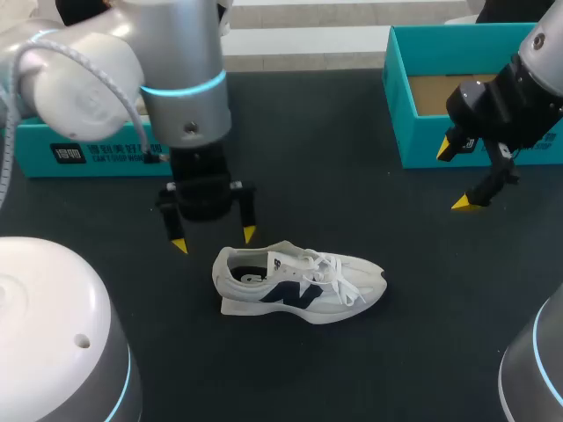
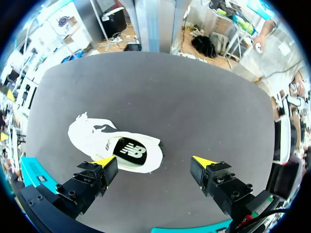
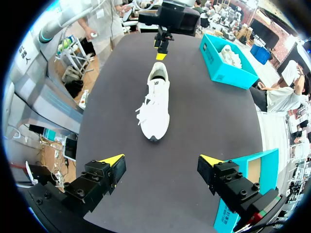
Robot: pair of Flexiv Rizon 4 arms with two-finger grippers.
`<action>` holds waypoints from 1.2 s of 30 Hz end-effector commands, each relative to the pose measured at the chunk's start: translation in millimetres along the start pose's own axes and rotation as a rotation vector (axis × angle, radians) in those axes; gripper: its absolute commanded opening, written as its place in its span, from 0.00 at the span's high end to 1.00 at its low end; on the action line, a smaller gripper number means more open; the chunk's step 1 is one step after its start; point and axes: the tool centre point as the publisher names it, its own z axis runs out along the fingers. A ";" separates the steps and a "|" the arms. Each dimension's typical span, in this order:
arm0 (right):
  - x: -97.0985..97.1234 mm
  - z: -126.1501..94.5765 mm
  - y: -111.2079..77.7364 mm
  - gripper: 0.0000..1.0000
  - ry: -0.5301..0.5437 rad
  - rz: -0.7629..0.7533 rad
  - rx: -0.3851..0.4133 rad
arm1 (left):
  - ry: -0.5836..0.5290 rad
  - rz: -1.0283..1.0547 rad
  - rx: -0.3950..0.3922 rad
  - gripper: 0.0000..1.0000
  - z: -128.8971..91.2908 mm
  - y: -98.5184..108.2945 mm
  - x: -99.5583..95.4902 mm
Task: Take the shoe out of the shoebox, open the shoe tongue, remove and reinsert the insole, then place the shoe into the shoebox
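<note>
Shoe (image 1: 299,288) bears navy logo (image 1: 295,296) on its side.

The right arm (image 1: 519,88) covers part of the shoebox (image 1: 413,132) behind the right gripper (image 1: 453,176), and the head view's edge cuts off the box's outer side. The left arm (image 1: 176,79) hides most of the teal box (image 1: 79,154) behind the left gripper (image 1: 214,240). The insole (image 1: 249,277) shows only through the heel opening of the shoe (image 1: 299,286) near that gripper; the rest lies under tongue and laces. The teal box's white contents are too small to tell.

The left pincer (image 2: 154,161), fingers spread wide, hangs near the white shoe (image 2: 114,144) on the dark table (image 2: 194,111).
</note>
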 end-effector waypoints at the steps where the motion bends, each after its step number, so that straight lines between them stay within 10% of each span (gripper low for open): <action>1: -1.4 1.3 0.3 0.00 0.002 0.000 0.002 | -0.185 -0.096 0.069 0.00 -14.8 5.8 33.8; 7: -1.4 1.3 0.3 0.00 0.002 0.000 0.002 | -0.214 -0.309 0.140 0.00 -14.1 -3.3 63.4; 26: -1.4 1.3 0.3 0.00 0.002 0.000 0.002 | -0.214 -0.309 0.140 0.00 -14.1 -3.3 63.4; 36: -1.4 1.3 0.3 0.00 0.002 0.000 0.002 | -0.580 -0.664 0.504 0.00 11.2 30.1 107.7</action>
